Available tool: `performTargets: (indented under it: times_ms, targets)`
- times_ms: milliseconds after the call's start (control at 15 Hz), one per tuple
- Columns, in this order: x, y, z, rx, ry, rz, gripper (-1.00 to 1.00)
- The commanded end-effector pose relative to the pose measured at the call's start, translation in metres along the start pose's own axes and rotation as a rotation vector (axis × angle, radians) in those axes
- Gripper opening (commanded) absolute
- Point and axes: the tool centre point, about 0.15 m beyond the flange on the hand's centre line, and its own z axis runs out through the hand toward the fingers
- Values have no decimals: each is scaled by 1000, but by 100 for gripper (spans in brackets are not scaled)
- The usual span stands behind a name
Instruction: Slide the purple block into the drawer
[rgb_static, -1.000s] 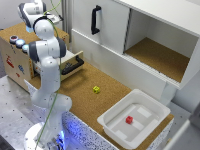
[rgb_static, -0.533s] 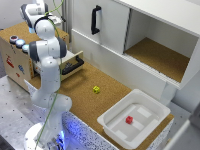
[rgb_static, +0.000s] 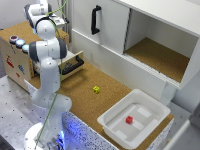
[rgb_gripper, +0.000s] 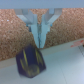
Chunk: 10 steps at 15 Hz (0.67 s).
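At the exterior view's left you have the small wooden cabinet with coloured round buttons (rgb_static: 15, 55), its light plywood drawer with a black bar handle (rgb_static: 71, 64) pulled open. The white robot arm (rgb_static: 47, 55) rises in front of it, reaching to the cabinet's far top. In your wrist view the gripper (rgb_gripper: 40, 36) has its fingers pressed together, holding nothing, with a dark purple block (rgb_gripper: 31, 60) just beside the tips, against a pale surface. Further right lie a small yellow cube (rgb_static: 96, 90) and a white plastic tray (rgb_static: 150, 107) holding a small red cube (rgb_static: 129, 120).
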Motion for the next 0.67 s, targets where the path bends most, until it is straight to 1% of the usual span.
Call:
performTargets:
  times_ms: [0, 267, 333, 600]
  targets:
    - [-38, 1, 6, 8, 112, 53, -100]
    - [-37, 2, 1, 1, 122, 66, -100]
    - [-36, 2, -2, -2, 119, 66, 100]
    - [-30, -9, -34, -43, 185, 38, 100]
